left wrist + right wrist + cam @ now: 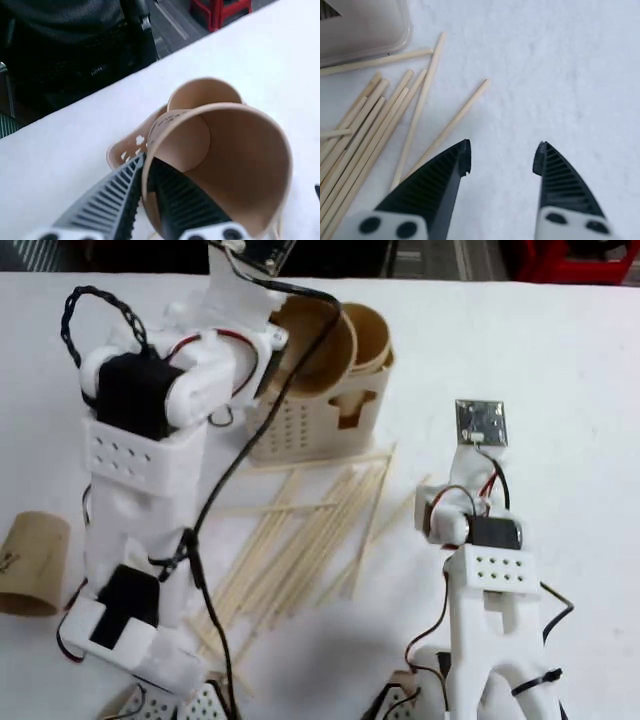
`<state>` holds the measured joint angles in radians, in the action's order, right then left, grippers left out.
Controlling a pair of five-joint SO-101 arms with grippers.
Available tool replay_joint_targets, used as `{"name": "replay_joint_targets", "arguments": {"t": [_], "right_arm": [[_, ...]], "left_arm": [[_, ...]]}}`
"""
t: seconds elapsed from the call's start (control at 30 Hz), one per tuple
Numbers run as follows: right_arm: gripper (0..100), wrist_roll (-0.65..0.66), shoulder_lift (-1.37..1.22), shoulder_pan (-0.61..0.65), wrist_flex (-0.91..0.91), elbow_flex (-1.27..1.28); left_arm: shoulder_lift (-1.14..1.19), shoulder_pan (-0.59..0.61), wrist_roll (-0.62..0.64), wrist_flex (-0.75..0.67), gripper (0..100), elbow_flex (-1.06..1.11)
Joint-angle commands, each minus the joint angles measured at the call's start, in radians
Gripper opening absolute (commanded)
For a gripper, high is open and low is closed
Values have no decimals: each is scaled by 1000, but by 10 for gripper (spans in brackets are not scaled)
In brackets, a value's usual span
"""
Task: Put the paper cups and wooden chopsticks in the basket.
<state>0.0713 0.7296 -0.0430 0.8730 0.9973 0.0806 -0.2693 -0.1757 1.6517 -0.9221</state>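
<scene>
The white table holds a pale basket. The left claw pinches the rim of a paper cup tipped over the basket. A second cup sits inside the basket. A third cup lies on its side, far from the basket. Wooden chopsticks lie scattered just beside the basket. The right claw is spread wide near the basket, holding nothing.

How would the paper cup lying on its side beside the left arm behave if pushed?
The paper cup lies on its side, so a push would probably roll it. Its thin-looking wall may dent under a hard squeeze. As it is made of paper, it is likely light and could skid away.
</scene>
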Motion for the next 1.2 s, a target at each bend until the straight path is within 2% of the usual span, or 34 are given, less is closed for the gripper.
{"name": "replay_joint_targets", "arguments": {"t": [0.0,0.3,0.63,0.73,0.8,0.87,0.93,1.17], "right_arm": [[212,0,27,-4,-15,-5],[212,0,27,-4,-15,-5],[212,0,27,-4,-15,-5],[212,0,27,-4,-15,-5],[212,0,27,-4,-15,-5],[212,0,27,-4,-15,-5],[212,0,27,-4,-15,-5],[212,0,27,-4,-15,-3]], "left_arm": [[-7,-19,40,-94,20,-38],[48,-120,35,-166,20,-37],[180,-91,34,-198,22,-37],[180,-76,38,-221,71,-37],[180,-67,43,-235,150,-34],[180,-56,98,-256,216,-28],[180,-31,140,-285,225,-28],[225,25,146,-391,225,-35]]}}
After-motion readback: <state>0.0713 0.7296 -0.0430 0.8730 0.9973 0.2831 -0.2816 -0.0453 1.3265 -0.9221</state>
